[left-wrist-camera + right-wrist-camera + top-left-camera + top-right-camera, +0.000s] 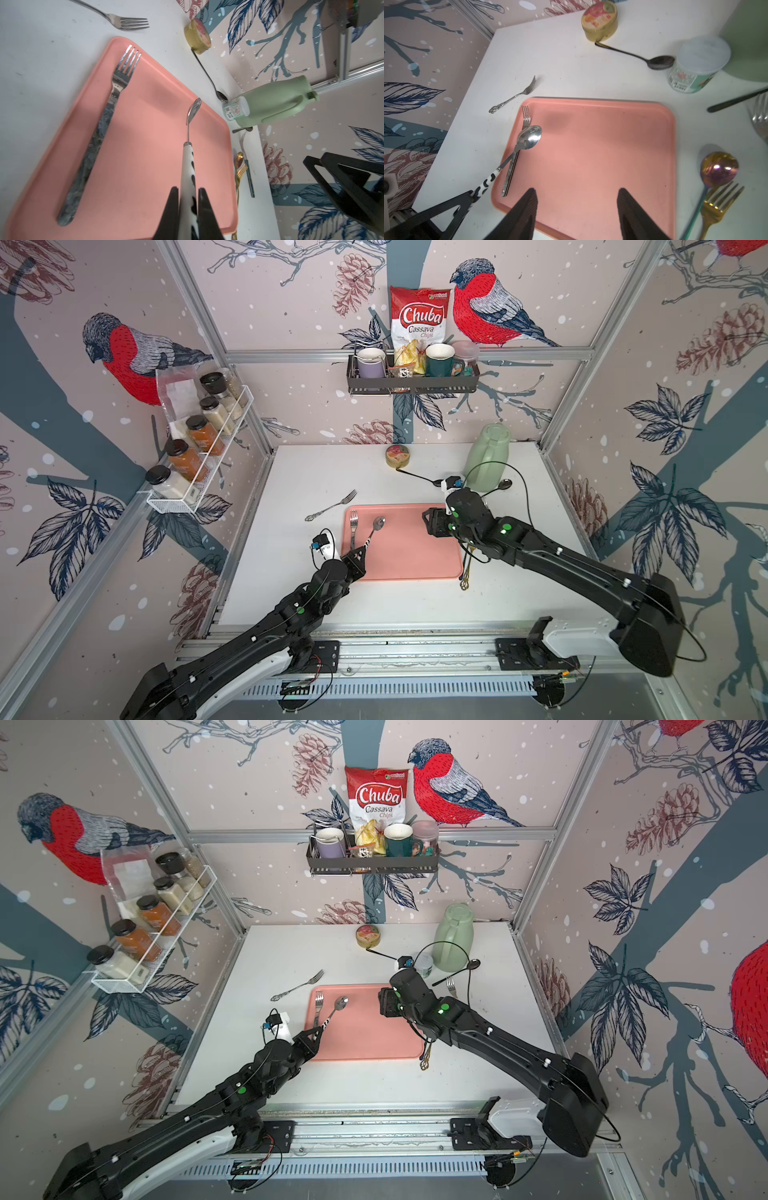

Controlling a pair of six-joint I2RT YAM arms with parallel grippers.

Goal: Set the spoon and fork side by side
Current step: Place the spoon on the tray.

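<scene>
Risks dropping the spoon (188, 166), pinched in the near-shut left gripper (188, 190) above the tray (145, 145), askew across the fork (99, 137) on the tray's left side if released aslant. Shows the right gripper (576, 190) agape, empty, over the tray's right edge. Sits on a smooth white table (311, 472) within bird-papered walls (291, 414).

Likely lab mock-kitchen: aluminium frame (291, 355), spice rack (172, 502).

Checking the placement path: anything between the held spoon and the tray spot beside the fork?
Nothing visible. Left gripper holds the cow-patterned spoon over the pink tray, beside the fork; the tray under it is bare. The open right gripper hovers at the tray's opposite edge, clear of both.
</scene>
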